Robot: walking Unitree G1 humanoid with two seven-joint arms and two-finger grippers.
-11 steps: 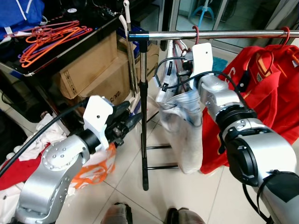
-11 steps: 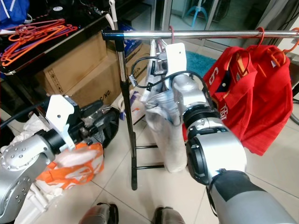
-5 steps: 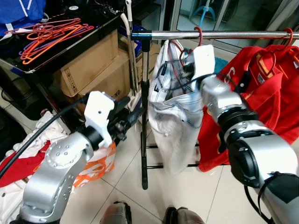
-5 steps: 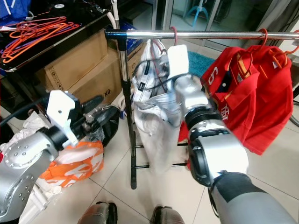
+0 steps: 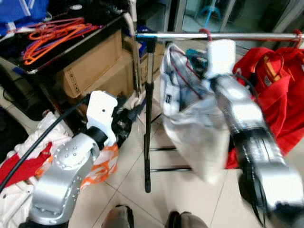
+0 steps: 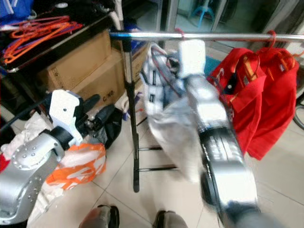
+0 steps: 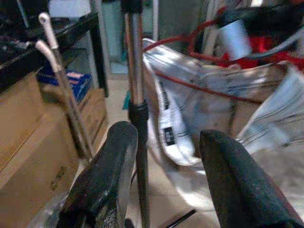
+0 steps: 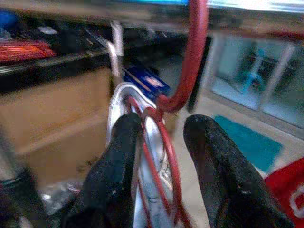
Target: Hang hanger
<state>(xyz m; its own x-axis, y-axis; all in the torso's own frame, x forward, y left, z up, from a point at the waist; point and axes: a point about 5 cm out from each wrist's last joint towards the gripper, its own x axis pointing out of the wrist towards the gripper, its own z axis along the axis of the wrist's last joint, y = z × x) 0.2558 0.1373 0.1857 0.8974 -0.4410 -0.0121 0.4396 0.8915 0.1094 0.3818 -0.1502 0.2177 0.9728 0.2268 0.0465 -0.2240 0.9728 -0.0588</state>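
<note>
Nearest, at the lower left, the left gripper (image 7: 164, 175) hangs low with its 2 fingers spread apart and nothing between them, pointing toward the rack's upright pole (image 5: 148, 118). White, red and orange clothes (image 5: 28, 161) are heaped on the tiled floor (image 5: 190, 199) just left of that arm, and cardboard boxes (image 5: 92, 66) stand behind the heap, so the left side is crowded. Bare tile lies open around the pole's foot.

Farther and right, the right arm reaches up to the rail (image 5: 190, 35). The right gripper (image 8: 161, 142) has its 2 fingers parted on either side of the red hanger (image 8: 187, 71), just below its hook; whether they pinch the wire cannot be told. A white garment (image 5: 190, 118) hangs from that hanger, near the rail's left end. Red shirts (image 5: 270, 90) hang just right of it. Far left, loose orange hangers (image 5: 52, 35) lie on a black table (image 5: 71, 54).
</note>
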